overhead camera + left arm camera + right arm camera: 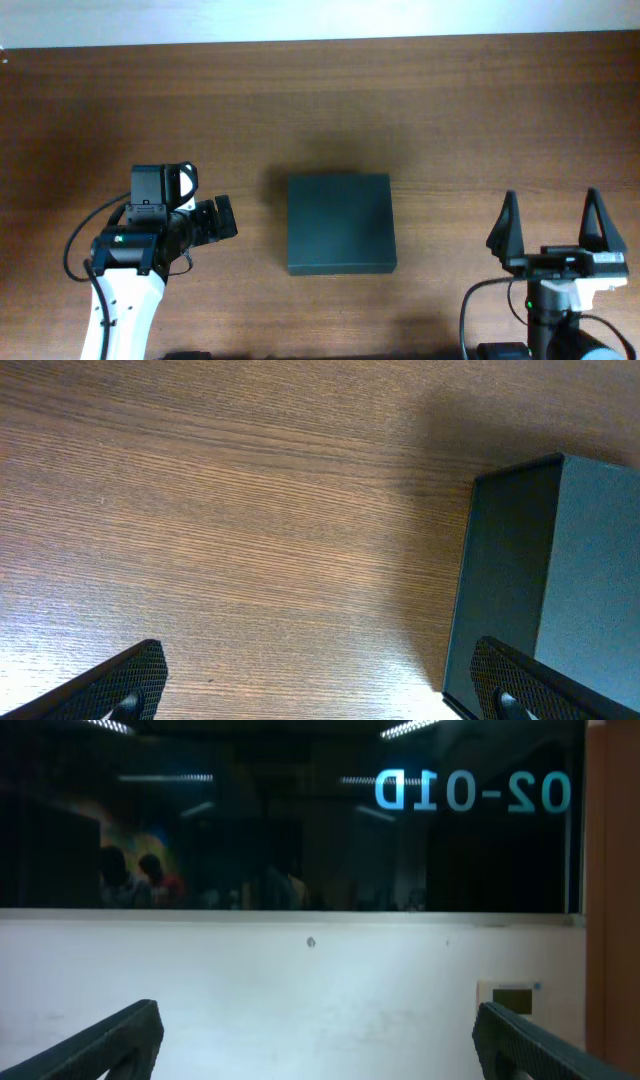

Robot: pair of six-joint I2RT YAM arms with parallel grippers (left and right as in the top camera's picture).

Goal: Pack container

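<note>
Dark green-black and matte, container (341,223) lying flat on brown wooden table (450,100), lid down and flush as far as the overhead view tells. Sits near left gripper (205,198), just beyond its fingertips, with a strip of bare wood between, so apart and not touching. Left gripper low over the wood, aimed mostly down at the table, jaws spread wide with nothing between them. From the left wrist, same left gripper (315,660) showing only two black textured tips at the bottom corners, plain wood grain of table (250,510) in the gap. Container (560,560) standing ahead and to the right, one upright corner and a shaded side wall facing the camera; right-hand tip overlapping its lower edge in the picture, contact not to be judged from that view. Right gripper (551,200) well apart from the box, which lies off to its left; fingers pointing toward the table's far edge, jaws released and wide, empty. From the right wrist, right gripper (315,1020) again spread, looking level at a pale wall (300,990) below a dark window (300,830) with mirrored lettering; no box in that view.
</note>
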